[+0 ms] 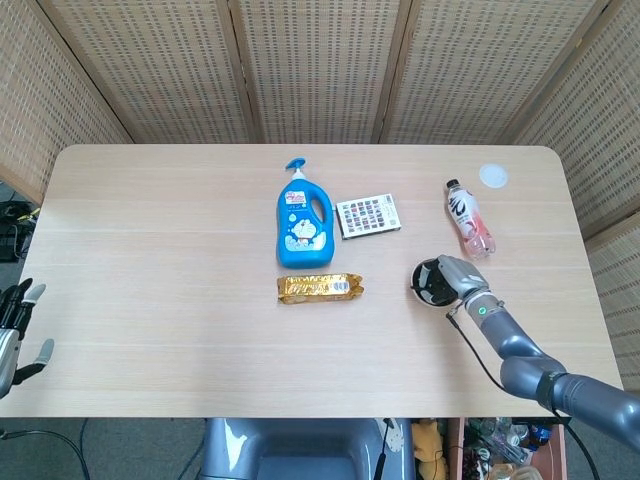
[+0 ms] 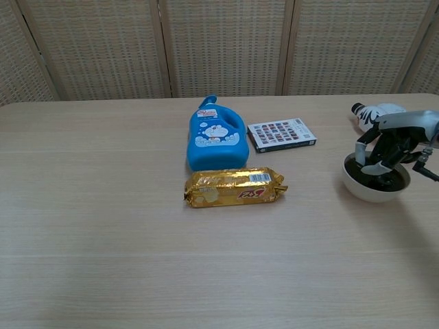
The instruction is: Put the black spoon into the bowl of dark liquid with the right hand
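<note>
Fingers of the right hand [image 2: 389, 145] are curling down over the bowl [image 2: 375, 188]. Whether they are pinching the spoon, I cannot tell. Left hand [image 1: 14, 325] is hanging spread off the counter [image 1: 160, 300].

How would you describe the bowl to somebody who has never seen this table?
Start from the blue bottle in the middle of the table and look right, past the small flat box. The bowl sits under the right hand: white, round, holding dark liquid.
</note>
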`<action>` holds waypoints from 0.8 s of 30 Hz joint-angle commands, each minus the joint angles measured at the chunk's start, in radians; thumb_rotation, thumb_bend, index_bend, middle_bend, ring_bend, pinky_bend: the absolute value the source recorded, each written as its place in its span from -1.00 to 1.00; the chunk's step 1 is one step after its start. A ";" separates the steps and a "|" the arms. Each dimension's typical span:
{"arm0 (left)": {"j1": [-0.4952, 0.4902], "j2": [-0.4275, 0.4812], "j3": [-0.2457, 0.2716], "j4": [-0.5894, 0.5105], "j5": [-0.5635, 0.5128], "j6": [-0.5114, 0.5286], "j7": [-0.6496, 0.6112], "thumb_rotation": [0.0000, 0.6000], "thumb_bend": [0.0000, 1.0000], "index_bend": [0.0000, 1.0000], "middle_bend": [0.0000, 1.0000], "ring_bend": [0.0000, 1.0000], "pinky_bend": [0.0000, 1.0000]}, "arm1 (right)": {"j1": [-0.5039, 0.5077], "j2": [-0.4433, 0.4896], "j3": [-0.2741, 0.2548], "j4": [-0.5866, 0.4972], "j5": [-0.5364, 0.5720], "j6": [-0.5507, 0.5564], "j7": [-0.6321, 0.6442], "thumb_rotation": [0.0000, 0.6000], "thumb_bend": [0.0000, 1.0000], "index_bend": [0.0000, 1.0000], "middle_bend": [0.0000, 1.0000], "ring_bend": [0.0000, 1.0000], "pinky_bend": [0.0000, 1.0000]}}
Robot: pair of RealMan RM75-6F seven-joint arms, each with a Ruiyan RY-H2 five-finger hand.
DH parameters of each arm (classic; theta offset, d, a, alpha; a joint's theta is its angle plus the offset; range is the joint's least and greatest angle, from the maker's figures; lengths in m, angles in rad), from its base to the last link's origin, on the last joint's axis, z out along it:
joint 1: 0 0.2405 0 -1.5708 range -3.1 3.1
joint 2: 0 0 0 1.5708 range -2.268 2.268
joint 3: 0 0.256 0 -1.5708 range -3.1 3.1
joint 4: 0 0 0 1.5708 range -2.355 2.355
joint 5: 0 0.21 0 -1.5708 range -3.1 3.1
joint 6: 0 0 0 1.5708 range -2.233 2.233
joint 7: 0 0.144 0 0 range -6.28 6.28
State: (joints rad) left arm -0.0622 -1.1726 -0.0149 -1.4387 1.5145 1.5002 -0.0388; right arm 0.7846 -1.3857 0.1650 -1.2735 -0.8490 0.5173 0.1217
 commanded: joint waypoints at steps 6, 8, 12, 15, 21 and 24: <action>0.005 -0.003 0.001 0.009 -0.006 -0.001 -0.006 1.00 -0.17 -1.00 -1.00 -1.00 -1.00 | 0.023 -0.035 0.004 0.080 0.051 -0.002 -0.020 1.00 0.44 0.46 0.88 0.89 1.00; 0.005 -0.003 0.001 0.011 -0.007 -0.002 -0.007 1.00 -0.17 -1.00 -1.00 -1.00 -1.00 | 0.025 -0.036 0.002 0.097 0.066 -0.005 -0.026 1.00 0.44 0.46 0.88 0.89 1.00; 0.003 -0.008 0.001 0.014 -0.005 -0.006 -0.008 1.00 -0.17 -1.00 -1.00 -1.00 -1.00 | 0.020 -0.019 -0.010 0.096 0.085 -0.005 -0.041 1.00 0.44 0.46 0.88 0.89 1.00; 0.001 -0.009 0.001 0.015 -0.001 -0.007 -0.008 1.00 -0.17 -1.00 -1.00 -1.00 -1.00 | 0.014 -0.005 -0.014 0.074 0.091 -0.006 -0.044 1.00 0.44 0.46 0.88 0.89 1.00; -0.001 -0.009 0.001 0.011 0.004 -0.005 -0.006 1.00 -0.17 -1.00 -1.00 -1.00 -1.00 | 0.011 0.011 -0.021 0.021 0.080 -0.002 -0.056 1.00 0.44 0.46 0.88 0.89 1.00; 0.001 -0.007 0.003 0.010 0.003 -0.005 -0.007 1.00 -0.17 -1.00 -1.00 -1.00 -1.00 | 0.014 0.009 -0.020 0.009 0.075 -0.001 -0.058 1.00 0.44 0.46 0.88 0.89 1.00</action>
State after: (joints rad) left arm -0.0611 -1.1797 -0.0121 -1.4289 1.5177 1.4952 -0.0454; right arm 0.7980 -1.3768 0.1452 -1.2637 -0.7737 0.5162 0.0648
